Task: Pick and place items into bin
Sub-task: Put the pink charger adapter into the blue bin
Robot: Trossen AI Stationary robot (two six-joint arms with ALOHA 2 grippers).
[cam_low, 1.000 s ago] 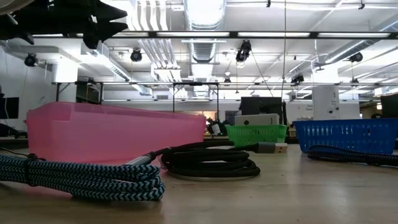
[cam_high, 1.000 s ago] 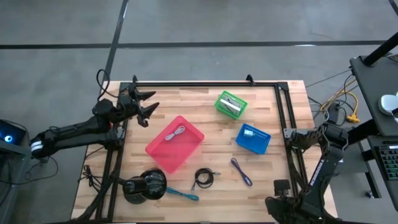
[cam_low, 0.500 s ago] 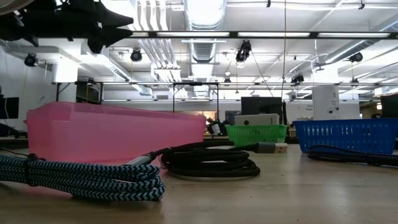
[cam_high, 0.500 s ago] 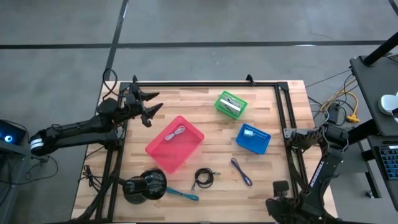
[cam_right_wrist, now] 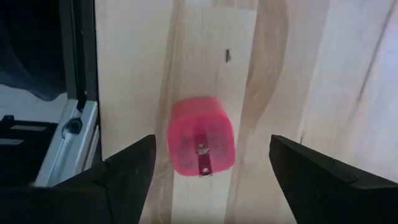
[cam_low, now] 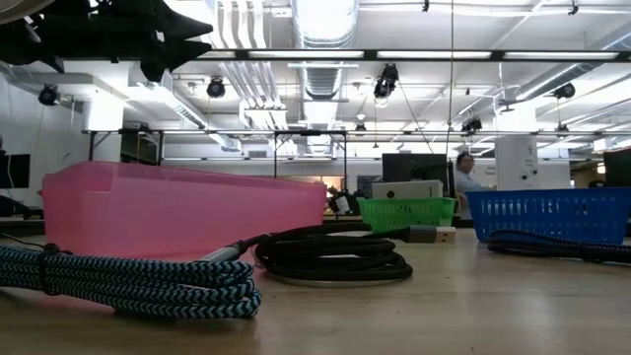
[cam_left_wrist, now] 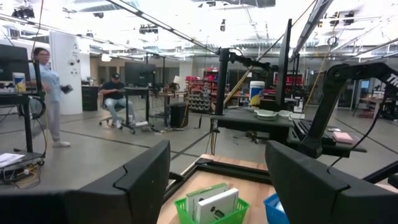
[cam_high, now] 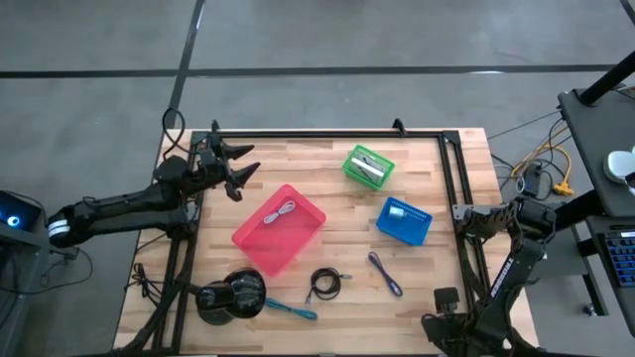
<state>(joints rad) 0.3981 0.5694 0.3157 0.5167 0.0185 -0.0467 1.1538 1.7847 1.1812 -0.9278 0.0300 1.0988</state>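
A small pink block (cam_right_wrist: 201, 144) lies flat on the wood by the table's right rail. My right gripper (cam_right_wrist: 212, 140) points down over it, open, one finger on either side and clear of it; in the high view this gripper (cam_high: 474, 223) hides the block. My left gripper (cam_high: 233, 169) hangs open in the air over the table's far left corner, looking toward the green basket (cam_left_wrist: 211, 208). A black cord coil (cam_high: 324, 285), a purple cord (cam_high: 385, 273) and a teal cord (cam_high: 291, 309) lie near the front. The pink bin (cam_high: 278, 230) holds a whitish cord (cam_high: 281, 211).
A green basket (cam_high: 368, 166) and a blue basket (cam_high: 404, 220) stand right of the pink bin, each with something pale inside. A large black round object (cam_high: 231, 295) sits at the near left. A black frame rail (cam_high: 458, 178) runs along the table's right side, close to my right gripper.
My right arm has sunk slightly at the table's right edge. A person has come into sight in the room behind the green basket in the low view.
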